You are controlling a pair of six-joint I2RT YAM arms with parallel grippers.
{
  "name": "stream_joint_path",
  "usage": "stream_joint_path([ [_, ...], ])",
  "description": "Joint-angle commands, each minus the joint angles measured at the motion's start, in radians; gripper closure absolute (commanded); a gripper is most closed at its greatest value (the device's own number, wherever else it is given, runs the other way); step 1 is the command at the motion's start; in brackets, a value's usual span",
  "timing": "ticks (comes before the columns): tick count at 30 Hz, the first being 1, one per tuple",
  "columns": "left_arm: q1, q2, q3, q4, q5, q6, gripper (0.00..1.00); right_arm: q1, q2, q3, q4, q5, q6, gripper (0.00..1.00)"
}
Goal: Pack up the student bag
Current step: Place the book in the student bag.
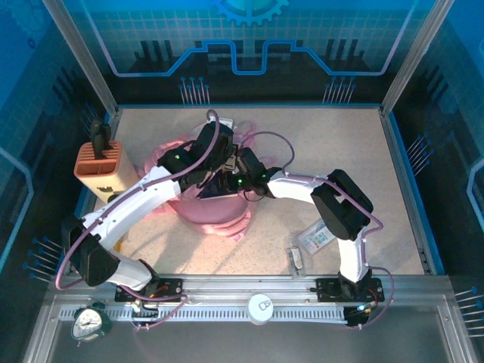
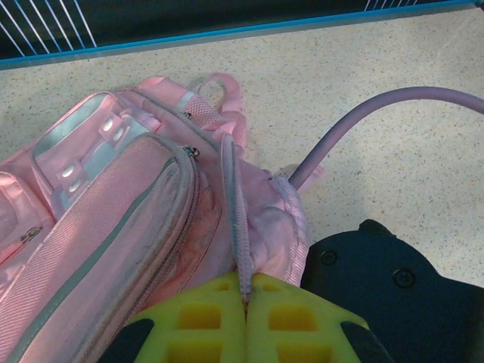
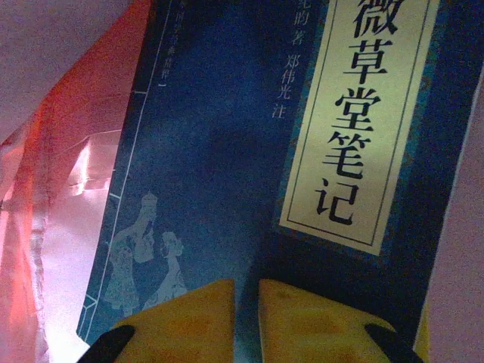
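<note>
Firmly, left gripper (image 2: 246, 291) pinches zip edge (image 2: 236, 212) of student bag (image 2: 113, 249)

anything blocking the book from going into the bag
Nothing visible does. The left gripper pinches the bag's zipper edge; the book, in front of the right gripper, has pink fabric beside it, none across it.

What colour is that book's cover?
Dark blue, with a cream title panel of black characters. The book shows best in the right wrist view.

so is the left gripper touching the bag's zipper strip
Touching. The left wrist view shows the left gripper pinched shut on the grey zipper strip of the student bag.
</note>
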Motion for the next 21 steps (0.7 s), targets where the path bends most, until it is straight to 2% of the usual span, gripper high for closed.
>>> stream_joint_path([
  [1, -0.009, -0.057, 0.007, 0.103, -0.001, -0.029, 1.00, 0.022, -0.026, 0.001, 0.015, -0.006, -0.042, 0.80],
  [6, -0.008, -0.061, 0.003, 0.105, 0.014, -0.028, 1.00, 0.024, -0.192, -0.097, -0.039, -0.002, -0.067, 0.75],
  [10, -0.009, -0.071, -0.006, 0.108, 0.019, -0.033, 1.00, 0.037, -0.302, -0.184, -0.151, 0.030, -0.074, 0.71],
  [15, -0.008, -0.075, -0.008, 0.108, 0.010, -0.033, 1.00, 0.068, -0.411, -0.322, -0.188, 0.059, -0.052, 0.72],
  [21, -0.008, -0.067, -0.007, 0.111, 0.021, -0.051, 1.00, 0.088, -0.342, -0.311, -0.197, 0.059, -0.078, 0.78],
])
